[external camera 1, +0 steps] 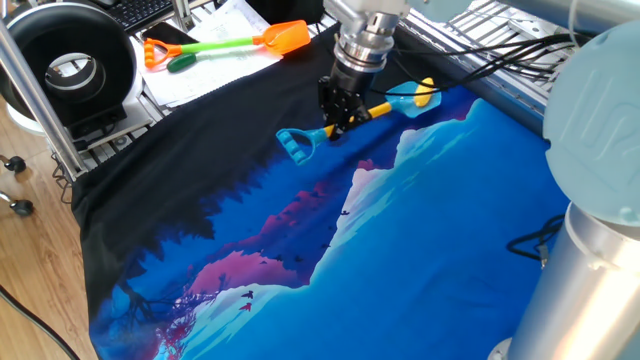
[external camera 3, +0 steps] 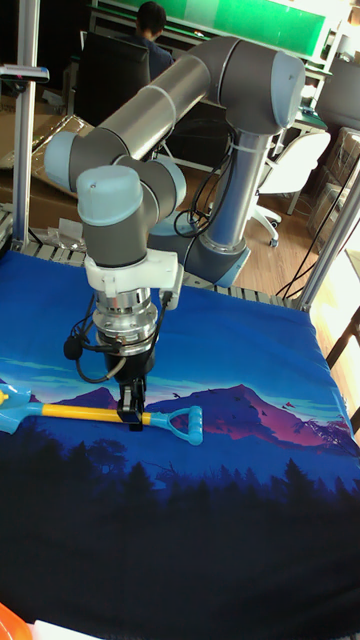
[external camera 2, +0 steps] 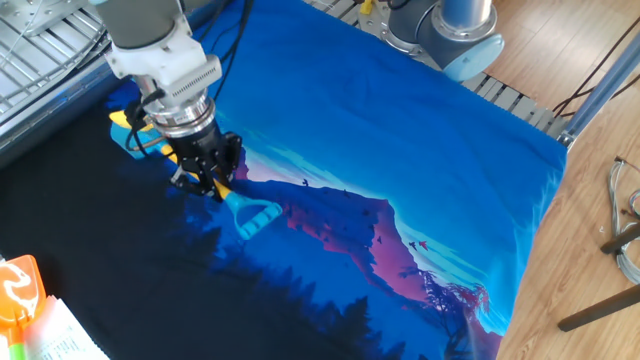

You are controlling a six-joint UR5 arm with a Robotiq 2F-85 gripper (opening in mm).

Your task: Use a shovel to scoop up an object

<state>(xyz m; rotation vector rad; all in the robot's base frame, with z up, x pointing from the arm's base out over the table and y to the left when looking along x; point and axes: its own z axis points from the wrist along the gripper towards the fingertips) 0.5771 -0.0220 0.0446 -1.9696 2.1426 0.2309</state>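
My gripper [external camera 1: 335, 117] is shut on the yellow shaft of the shovel [external camera 1: 372, 109], fingers pointing down. The blue D-handle sticks out toward the black part of the cloth, and the light-blue blade lies at the far end. The object [external camera 1: 427, 92], a small yellow oval, rests on the blade's far part. In the other fixed view my gripper [external camera 2: 206, 181] holds the shovel [external camera 2: 250, 213] with the object [external camera 2: 120, 119] behind it at the blade. The tall fixed view has my gripper [external camera 3: 130, 416] on the level shovel [external camera 3: 75, 411], whose blade is cut off at the left edge.
An orange-bladed, green-shafted toy shovel [external camera 1: 225, 45] lies on papers at the back left, beside a black round device [external camera 1: 70, 65]. A metal rack borders the cloth [external camera 1: 420, 250] at the back. The arm's base [external camera 2: 440, 25] stands at the table's far side.
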